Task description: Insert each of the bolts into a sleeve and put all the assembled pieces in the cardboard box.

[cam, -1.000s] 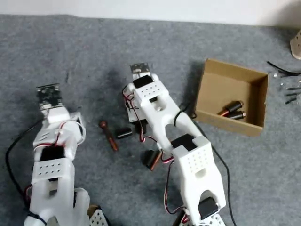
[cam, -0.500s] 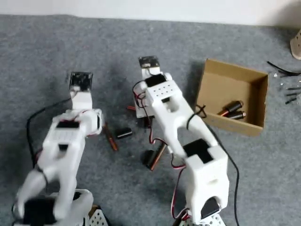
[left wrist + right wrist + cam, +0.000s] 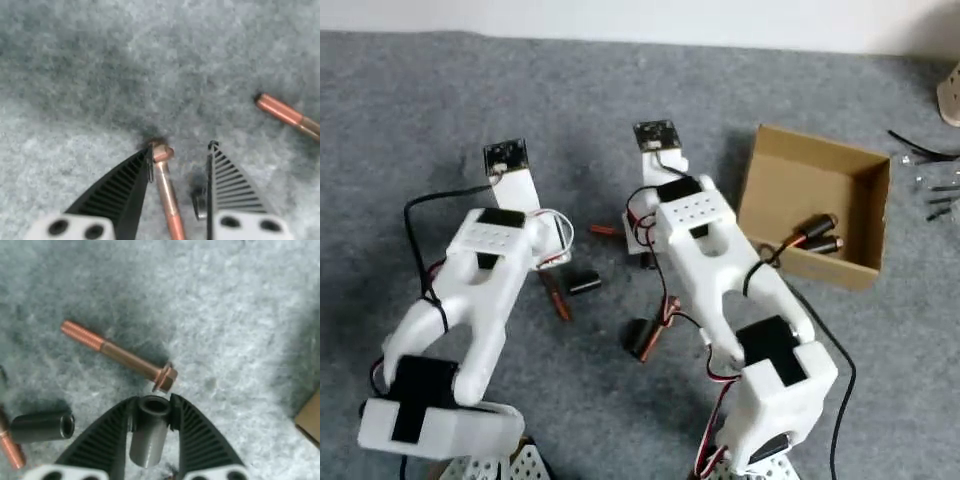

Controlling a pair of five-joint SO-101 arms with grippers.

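Observation:
In the left wrist view my left gripper [image 3: 181, 147] is open low over the grey carpet, astride a copper bolt [image 3: 165, 190] whose head lies by one fingertip. A dark sleeve [image 3: 199, 205] peeks out beside the other finger. My right gripper [image 3: 153, 402] is shut on a dark sleeve [image 3: 149, 432], held just short of the head of a second copper bolt [image 3: 120, 356]. From above, the first bolt [image 3: 556, 297], a loose sleeve [image 3: 585, 283] and the second bolt [image 3: 605, 230] lie between the two arms. The cardboard box [image 3: 810, 150] at the right holds two assembled pieces [image 3: 815, 233].
A dark sleeve and a copper bolt lie side by side near the right arm [image 3: 695, 230]. Loose cables and small parts [image 3: 930, 190] lie at the table's right edge, past the box. The left arm [image 3: 485, 270] stretches over the left of the carpet.
The left arm has swung forward and to the right, bringing its gripper down over the bolt. The right arm has shifted a little to the right and farther from its base.

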